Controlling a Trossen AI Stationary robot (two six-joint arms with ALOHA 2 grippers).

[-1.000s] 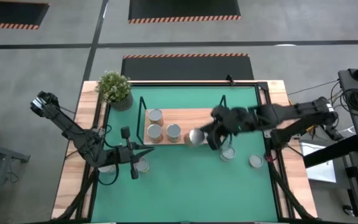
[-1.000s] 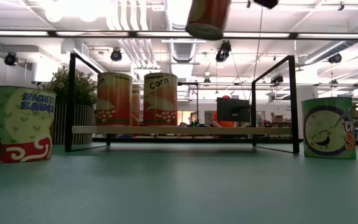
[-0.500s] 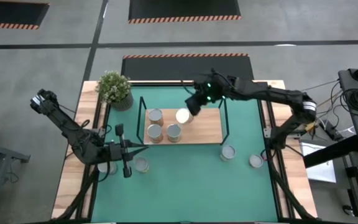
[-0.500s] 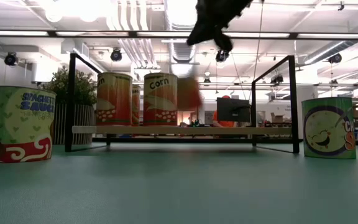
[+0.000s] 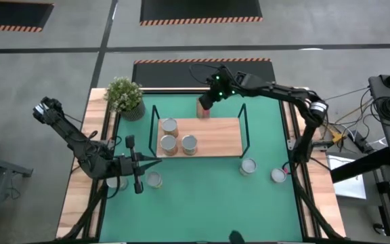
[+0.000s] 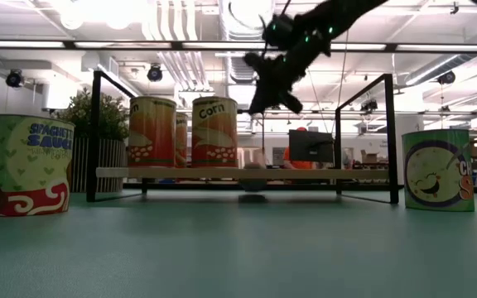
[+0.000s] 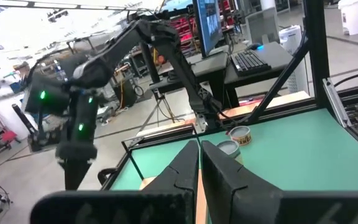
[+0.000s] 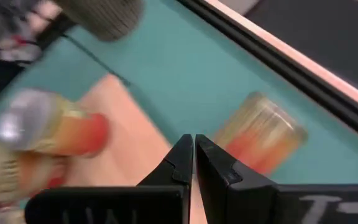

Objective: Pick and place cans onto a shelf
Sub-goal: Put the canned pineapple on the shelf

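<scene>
Three cans crowd the shelf's left end; its right half lies bare. Right gripper, pinched empty, hangs over the far edge; left gripper pressed together near front

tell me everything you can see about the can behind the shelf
The can lies on its side on the green mat just behind the shelf's back edge, its orange-red label facing up. The right wrist view shows it blurred, ribbed, yellow fading to orange. The right hand is shut above it, apart from it.
</scene>
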